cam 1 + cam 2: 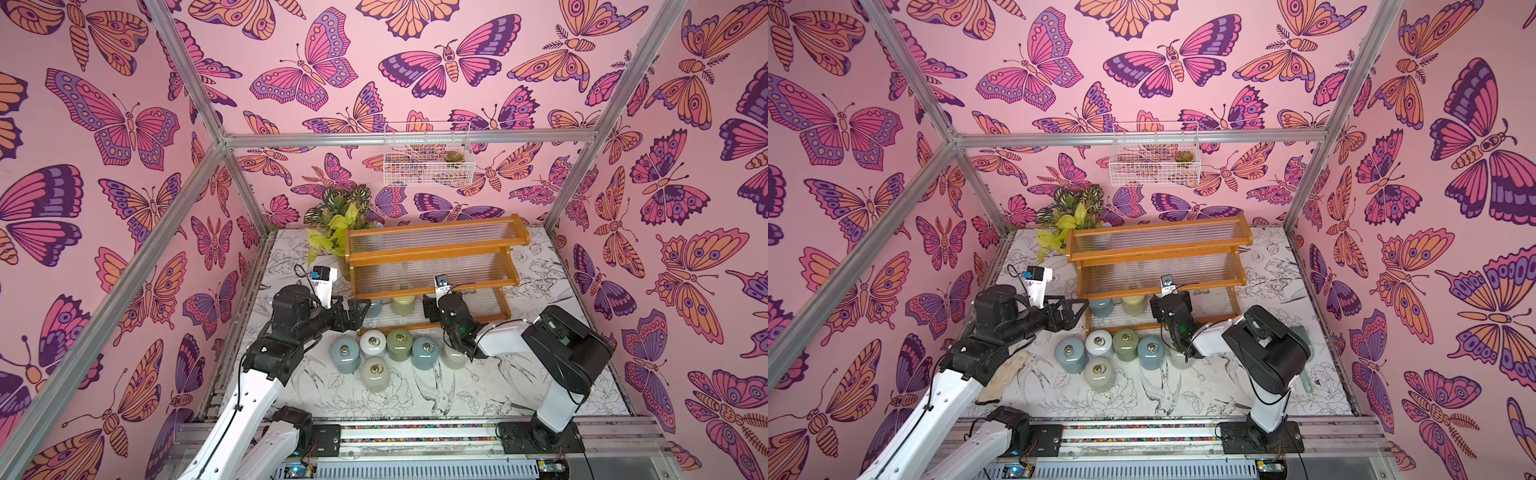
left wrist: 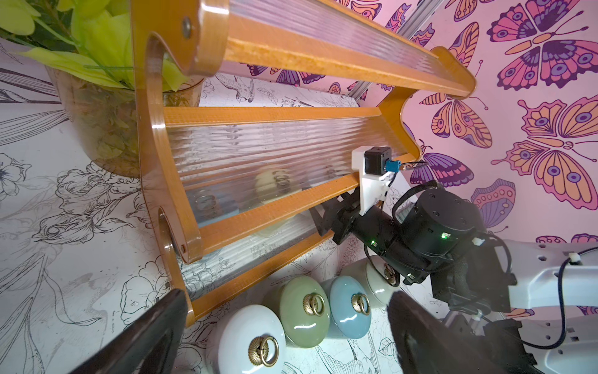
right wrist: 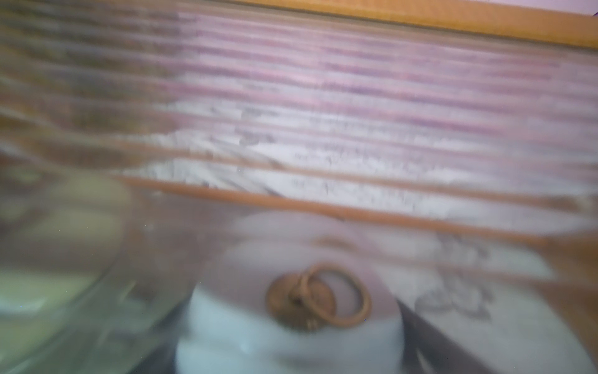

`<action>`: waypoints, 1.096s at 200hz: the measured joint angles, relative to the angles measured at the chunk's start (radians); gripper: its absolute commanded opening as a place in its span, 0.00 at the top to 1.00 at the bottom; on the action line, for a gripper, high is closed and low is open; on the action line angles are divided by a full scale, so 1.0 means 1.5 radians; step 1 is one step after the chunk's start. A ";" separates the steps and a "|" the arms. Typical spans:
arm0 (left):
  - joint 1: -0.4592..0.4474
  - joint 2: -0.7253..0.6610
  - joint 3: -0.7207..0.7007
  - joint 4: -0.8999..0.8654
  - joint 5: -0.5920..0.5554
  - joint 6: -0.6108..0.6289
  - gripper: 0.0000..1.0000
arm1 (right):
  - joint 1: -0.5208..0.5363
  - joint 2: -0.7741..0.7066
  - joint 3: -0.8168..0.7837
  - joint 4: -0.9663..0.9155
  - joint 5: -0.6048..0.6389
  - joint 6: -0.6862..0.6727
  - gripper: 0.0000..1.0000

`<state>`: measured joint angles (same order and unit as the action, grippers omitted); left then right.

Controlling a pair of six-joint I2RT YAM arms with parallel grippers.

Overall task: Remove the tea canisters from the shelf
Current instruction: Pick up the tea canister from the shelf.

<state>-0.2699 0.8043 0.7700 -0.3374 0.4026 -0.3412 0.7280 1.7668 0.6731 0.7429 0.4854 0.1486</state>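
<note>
**Right gripper (image 1: 429, 309) clamped on a white canister (image 3: 291, 323)**

Both top views: the shelf (image 1: 432, 253) sits toward the tabletop's (image 1: 478, 390) far edge. I see a pale blue canister (image 1: 374, 306) and a cream canister (image 1: 402, 305) on its bottom tier, and six more canisters (image 1: 376, 372) on the tabletop just in front. The wire basket (image 1: 428, 176) holds a succulent (image 1: 453, 157).

Left wrist: my left gripper (image 2: 286, 294) gapes wide.

Right wrist, blurred: fingers (image 3: 437, 343) hug that white lid.
</note>
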 measured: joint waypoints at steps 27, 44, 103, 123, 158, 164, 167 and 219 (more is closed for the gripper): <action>0.000 0.000 0.000 0.000 0.000 0.000 0.00 | 0.000 -0.024 -0.022 -0.004 0.003 -0.001 0.50; 0.000 0.000 0.000 0.000 0.000 0.000 0.00 | 0.000 -0.038 -0.033 -0.011 0.006 -0.002 0.50; 0.000 0.002 0.000 0.000 0.000 0.001 0.00 | 0.000 -0.124 -0.087 -0.022 0.043 -0.003 0.50; 0.000 0.004 0.000 0.000 0.000 0.001 0.00 | 0.000 -0.169 -0.101 -0.037 0.063 -0.002 0.50; 0.000 0.009 0.000 0.000 0.001 0.000 0.00 | 0.000 -0.237 -0.129 -0.092 0.104 0.010 0.50; 0.000 0.010 0.000 0.000 0.001 0.001 0.00 | 0.000 -0.252 -0.131 -0.111 0.110 0.018 0.50; 0.000 0.010 0.000 0.000 0.001 0.001 0.00 | 0.000 -0.257 -0.132 -0.118 0.113 0.020 0.50; 0.000 0.014 0.000 0.001 0.001 0.000 0.00 | 0.000 -0.361 -0.186 -0.197 0.175 0.085 0.49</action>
<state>-0.2699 0.8253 0.7700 -0.3359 0.4042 -0.3408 0.7284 1.2247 0.3946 0.4473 0.7479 0.2764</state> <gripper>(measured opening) 0.999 0.793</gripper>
